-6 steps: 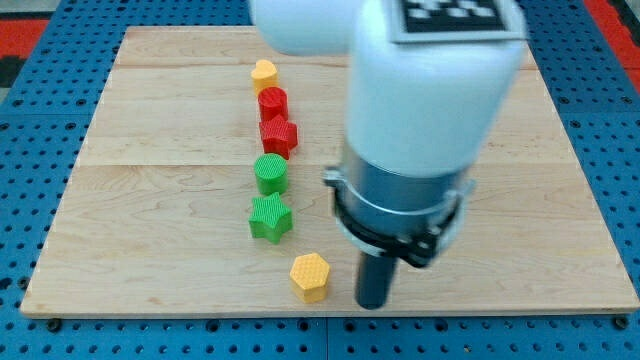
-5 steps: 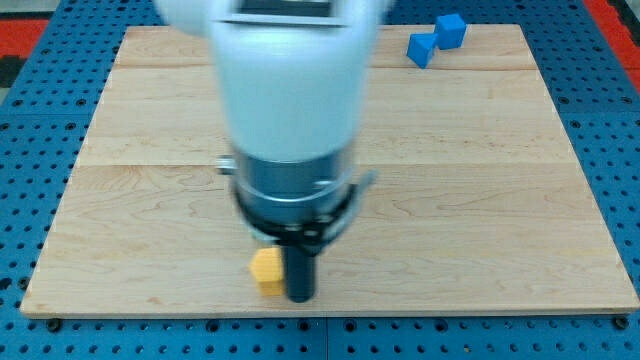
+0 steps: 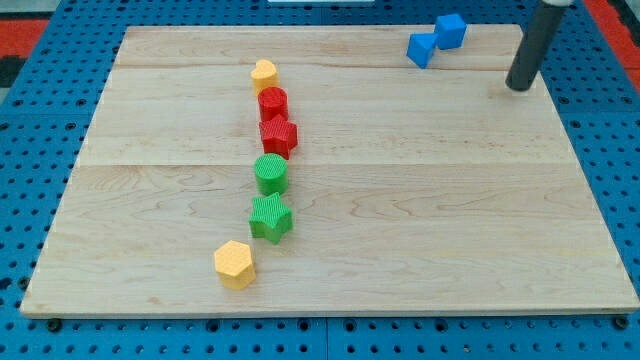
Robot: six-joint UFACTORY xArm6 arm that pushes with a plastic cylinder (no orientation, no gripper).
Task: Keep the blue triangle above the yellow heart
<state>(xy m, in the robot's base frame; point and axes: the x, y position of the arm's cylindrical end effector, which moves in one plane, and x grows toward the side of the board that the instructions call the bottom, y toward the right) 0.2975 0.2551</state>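
- Resting my tip [image 3: 517, 87] on the board [image 3: 420, 240], at 4 o'clock from the blue triangle [image 3: 421, 49], apart from it.
- No pincer fitted: bare rod, holding nothing.
- Yellow heart [image 3: 264, 72] heads the block column, at 9 o'clock from the triangle.
- Triangle sits higher up the view; condition judged met, nothing left but to leave both undisturbed.

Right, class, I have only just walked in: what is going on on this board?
A rod-ended arm pushes blocks about a wooden board. My tip stands near the view's top right, touching nothing, just right of the blue triangle and blue cube. The yellow heart heads a column at the view's left, far from the triangle.
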